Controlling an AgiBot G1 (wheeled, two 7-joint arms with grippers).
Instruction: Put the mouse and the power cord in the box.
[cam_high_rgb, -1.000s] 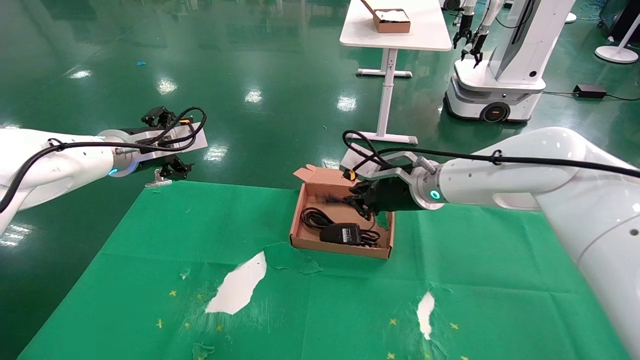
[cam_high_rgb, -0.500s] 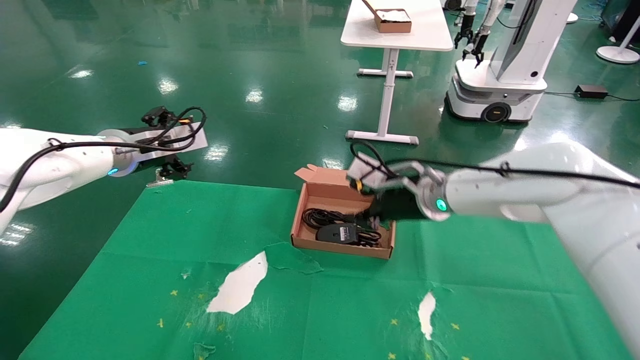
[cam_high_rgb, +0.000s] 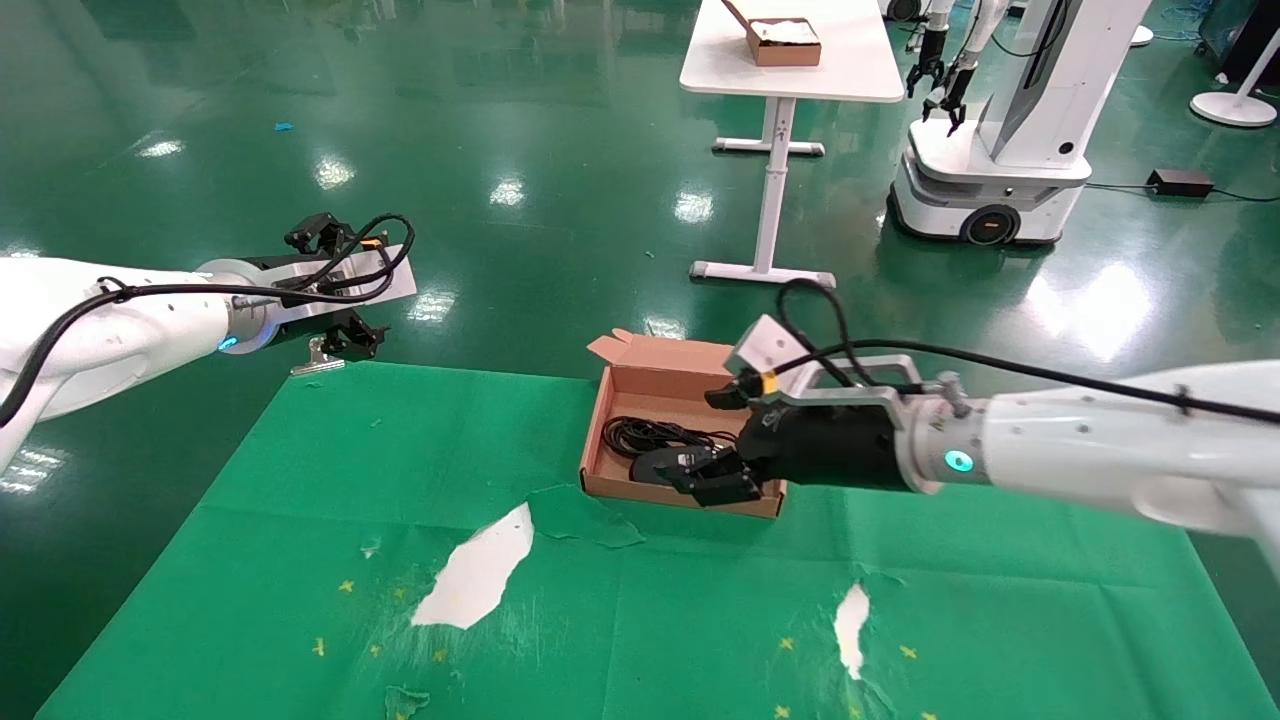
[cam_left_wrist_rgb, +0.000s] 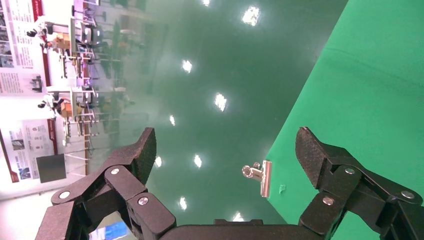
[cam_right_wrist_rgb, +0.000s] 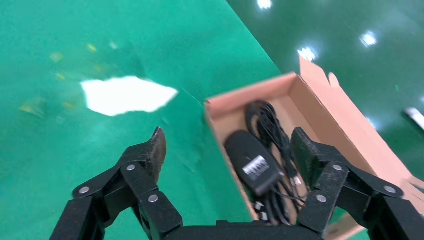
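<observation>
With my right hand (cam_high_rgb: 722, 478) released and empty just over the shallow brown cardboard box (cam_high_rgb: 640, 386), where the small black oval mouse (cam_right_wrist_rgb: 250, 162) already lay, I judged a careless retreat might snag its thin cable.

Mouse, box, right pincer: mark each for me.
mouse (cam_right_wrist_rgb: 251, 162): right wrist view, on its label-side body.
box (cam_high_rgb: 596, 430): head view, on its left wall.
right pincer (cam_right_wrist_rgb: 227, 150): right wrist view, midway between its open fingertips.
</observation>
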